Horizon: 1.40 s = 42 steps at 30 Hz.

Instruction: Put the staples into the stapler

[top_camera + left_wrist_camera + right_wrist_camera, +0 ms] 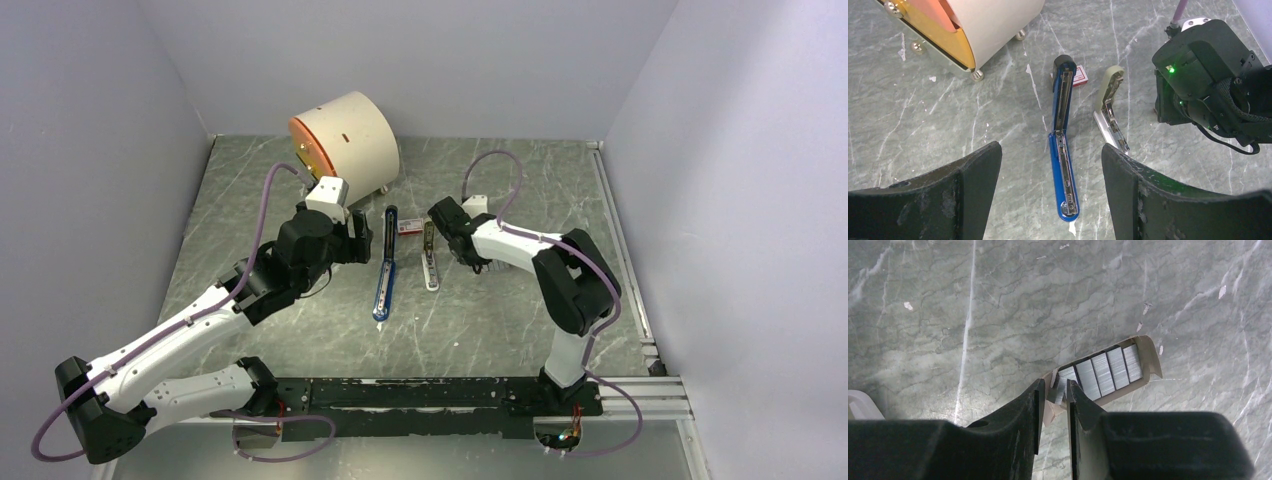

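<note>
The blue stapler point(385, 270) lies opened out flat at the table's middle, its silver channel facing up; it also shows in the left wrist view point(1064, 165). My left gripper point(362, 240) hovers just left of it, open and empty, and its fingers point(973, 190) point across towards the stapler from above. My right gripper point(1054, 385) is at the left end of a beige cardboard tray point(1147, 356) that holds several strips of staples point(1108, 371). Its fingertips are closed on one tilted strip of staples point(1058, 389). In the top view the right gripper point(443, 218) hides the tray.
A grey-green stapler point(430, 258) lies open just right of the blue one, also in the left wrist view point(1109, 112). A small red-and-white box point(408, 227) sits between their far ends. A cream cylinder with an orange face point(345, 140) stands at the back.
</note>
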Motion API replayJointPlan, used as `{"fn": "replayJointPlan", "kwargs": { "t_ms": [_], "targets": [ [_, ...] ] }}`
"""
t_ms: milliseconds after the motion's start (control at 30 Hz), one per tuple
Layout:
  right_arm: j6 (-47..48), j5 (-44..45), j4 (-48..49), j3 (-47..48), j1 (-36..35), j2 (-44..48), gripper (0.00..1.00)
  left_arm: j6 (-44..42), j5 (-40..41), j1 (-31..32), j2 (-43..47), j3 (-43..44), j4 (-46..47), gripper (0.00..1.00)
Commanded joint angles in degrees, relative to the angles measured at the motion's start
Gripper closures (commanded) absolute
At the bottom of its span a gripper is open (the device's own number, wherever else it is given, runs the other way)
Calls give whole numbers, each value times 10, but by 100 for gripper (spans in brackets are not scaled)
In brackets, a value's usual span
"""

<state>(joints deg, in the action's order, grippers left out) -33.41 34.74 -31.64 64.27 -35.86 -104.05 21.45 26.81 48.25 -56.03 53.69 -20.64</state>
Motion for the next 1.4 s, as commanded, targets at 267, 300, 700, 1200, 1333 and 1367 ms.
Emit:
{"fn": "replayJointPlan", "kwargs": {
  "t_ms": [267,300,700,1200,1333,1367],
  "targets": [
    [-13,-15,11,-15,12,-7,75,3,8,-1,9,3,-3,22],
    [-15,-16,12,-15,13,-6,76,3,9,0,9,3,-3,22],
    [-6,-49,39,-28,16,46,84,3,10,0,10,3,-3,22],
    [-3,-119,54,-54,26,95,89,3,9,0,9,3,-3,22],
    [2,-173,67,-79,27,138,88,3,8,0,10,4,-2,22],
    [1,-189,68,-86,27,149,88,3,8,0,11,3,-1,22]
  ]
}}
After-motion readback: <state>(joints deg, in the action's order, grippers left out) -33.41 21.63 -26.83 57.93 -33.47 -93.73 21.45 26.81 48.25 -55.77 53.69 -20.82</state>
